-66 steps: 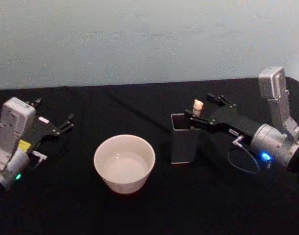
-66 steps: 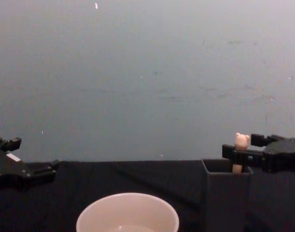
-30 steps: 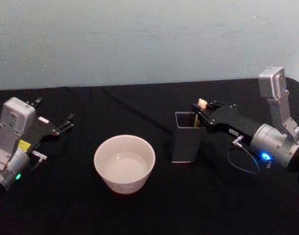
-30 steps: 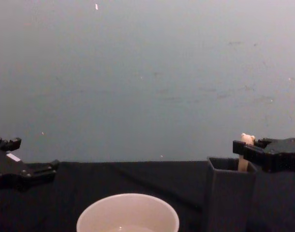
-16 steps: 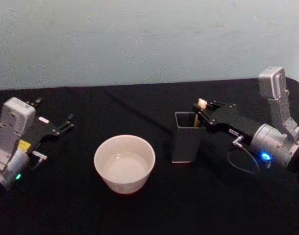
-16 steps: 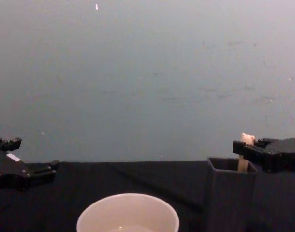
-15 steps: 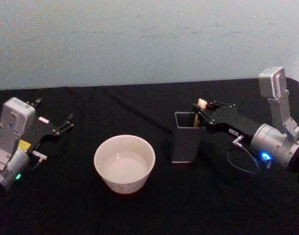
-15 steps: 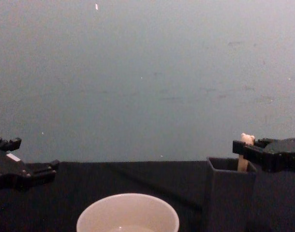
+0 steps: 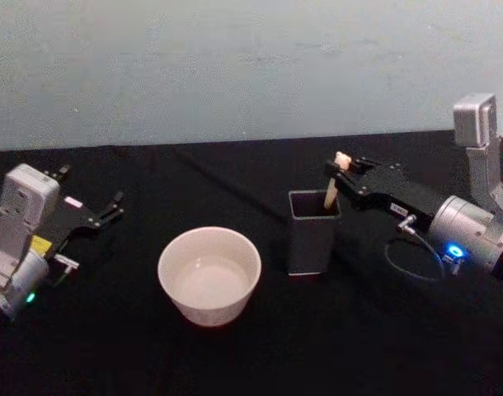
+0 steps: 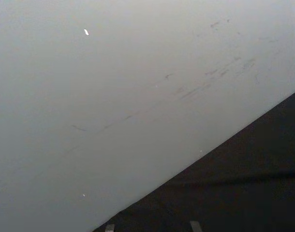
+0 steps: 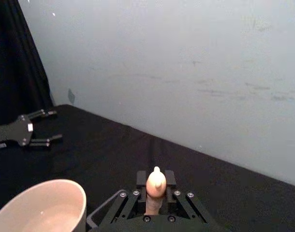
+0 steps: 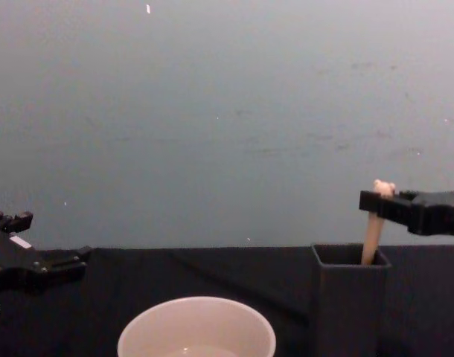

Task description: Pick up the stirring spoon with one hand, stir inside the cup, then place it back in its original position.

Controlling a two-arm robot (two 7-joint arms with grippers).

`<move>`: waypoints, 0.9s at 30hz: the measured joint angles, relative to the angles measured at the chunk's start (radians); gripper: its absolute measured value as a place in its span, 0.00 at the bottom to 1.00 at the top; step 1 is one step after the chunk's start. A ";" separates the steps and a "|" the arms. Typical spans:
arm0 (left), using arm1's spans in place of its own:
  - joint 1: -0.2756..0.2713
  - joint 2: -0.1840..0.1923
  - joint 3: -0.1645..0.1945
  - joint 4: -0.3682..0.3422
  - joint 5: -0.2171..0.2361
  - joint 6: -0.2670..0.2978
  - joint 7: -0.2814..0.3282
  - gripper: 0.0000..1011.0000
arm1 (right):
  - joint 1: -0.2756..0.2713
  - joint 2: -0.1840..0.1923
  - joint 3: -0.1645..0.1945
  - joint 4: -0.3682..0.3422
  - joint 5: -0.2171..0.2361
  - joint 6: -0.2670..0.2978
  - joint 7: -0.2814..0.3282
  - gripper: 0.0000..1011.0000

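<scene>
The stirring spoon (image 9: 335,183) hangs upright with its beige handle (image 12: 373,236) rising out of the dark grey square holder (image 9: 312,235), the original position. Its bear head (image 12: 383,187) sits just above the fingers. My right gripper (image 9: 340,176) is shut on the handle's top, above the holder's back right corner; the right wrist view shows the bear head (image 11: 155,182) pinched between the fingers. The spoon's lower part is hidden inside the holder (image 12: 349,297). The cream-white cup (image 9: 209,275) stands left of the holder. My left gripper (image 9: 91,186) rests open at the far left.
A black cloth (image 9: 260,355) covers the table, with a pale wall (image 9: 235,66) behind it. A gap of bare cloth separates the cup (image 12: 196,328) from the holder. The left gripper (image 12: 48,242) lies low over the table's left side.
My right gripper has risen with the spoon, so more of the handle shows above the holder. The holder has settled back upright, slightly leftward. The left arm has not moved.
</scene>
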State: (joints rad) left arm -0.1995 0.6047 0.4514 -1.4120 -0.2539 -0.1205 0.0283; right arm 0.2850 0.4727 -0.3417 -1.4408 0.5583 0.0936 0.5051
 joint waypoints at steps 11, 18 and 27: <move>0.000 0.000 0.000 0.000 0.000 0.000 0.000 0.99 | -0.010 0.029 0.021 -0.067 0.067 -0.004 -0.001 0.21; 0.000 0.000 0.000 0.000 0.000 0.000 0.000 0.99 | -0.012 0.044 0.036 -0.108 0.104 -0.014 -0.009 0.21; 0.000 0.000 0.000 0.000 0.000 0.000 0.000 0.99 | 0.005 0.050 0.042 -0.129 0.142 -0.031 -0.013 0.21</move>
State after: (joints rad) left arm -0.1995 0.6047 0.4514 -1.4120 -0.2539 -0.1205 0.0283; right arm 0.2897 0.5227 -0.2992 -1.5699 0.6999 0.0623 0.4918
